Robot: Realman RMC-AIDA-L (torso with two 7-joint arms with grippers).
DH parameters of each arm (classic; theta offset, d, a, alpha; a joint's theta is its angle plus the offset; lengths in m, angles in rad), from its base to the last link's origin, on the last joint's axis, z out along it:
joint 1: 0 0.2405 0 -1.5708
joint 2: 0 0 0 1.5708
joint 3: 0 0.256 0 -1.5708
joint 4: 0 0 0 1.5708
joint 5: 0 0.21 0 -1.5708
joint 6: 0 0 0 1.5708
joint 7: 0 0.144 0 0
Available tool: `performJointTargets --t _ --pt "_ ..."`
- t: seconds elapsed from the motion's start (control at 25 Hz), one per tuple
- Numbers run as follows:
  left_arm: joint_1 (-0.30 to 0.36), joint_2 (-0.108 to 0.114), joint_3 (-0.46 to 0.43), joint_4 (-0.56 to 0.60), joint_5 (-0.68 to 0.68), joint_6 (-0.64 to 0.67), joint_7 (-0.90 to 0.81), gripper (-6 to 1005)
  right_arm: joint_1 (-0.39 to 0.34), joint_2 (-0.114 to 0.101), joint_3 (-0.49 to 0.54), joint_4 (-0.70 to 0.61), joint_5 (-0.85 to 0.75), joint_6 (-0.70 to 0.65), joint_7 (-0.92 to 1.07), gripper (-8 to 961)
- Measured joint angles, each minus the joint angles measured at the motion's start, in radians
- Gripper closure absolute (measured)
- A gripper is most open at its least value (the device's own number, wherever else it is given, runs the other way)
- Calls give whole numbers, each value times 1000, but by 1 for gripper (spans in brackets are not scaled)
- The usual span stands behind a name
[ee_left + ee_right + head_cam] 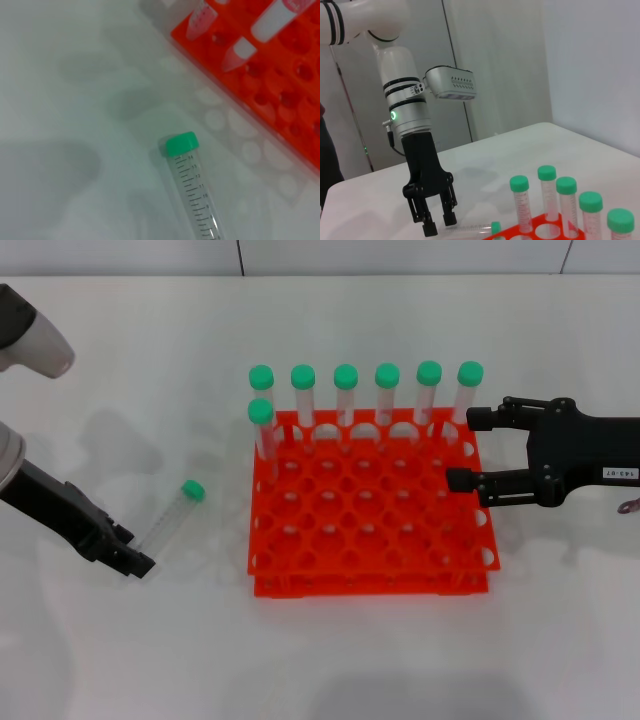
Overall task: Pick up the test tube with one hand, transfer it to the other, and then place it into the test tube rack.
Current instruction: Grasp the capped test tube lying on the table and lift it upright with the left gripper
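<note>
Left tool [133, 552] at test tube [172, 515], table [150, 370] around.

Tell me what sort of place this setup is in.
Probably a lab-style robot test bench. A bright orange-red plastic test tube rack holding green-capped clear tubes stands on a plain white table, with bare pale walls behind. One more clear green-capped test tube lies by the unlabelled black left gripper.

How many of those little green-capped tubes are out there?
8: six along the rack's far row, one just in front of its far-left corner hole, one lying on the table by the left gripper.
</note>
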Motion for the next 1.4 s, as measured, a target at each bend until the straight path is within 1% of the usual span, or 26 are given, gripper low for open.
performJointTargets --t 0.6,0.84,1.28,1.4 --pt "-8 -4 29 -3 0 -11 -16 454 -4 0 0 0 2 0 -9 121" --pt "-8 -2 31 -3 2 -12 -24 476 -7 0 0 1 9 0 -9 122" --pt "-11 -4 35 -3 11 -15 -25 554 -10 0 0 1 13 2 -18 124" --pt "-12 -3 35 -3 11 -17 -25 557 -11 0 0 1 14 2 -22 125"
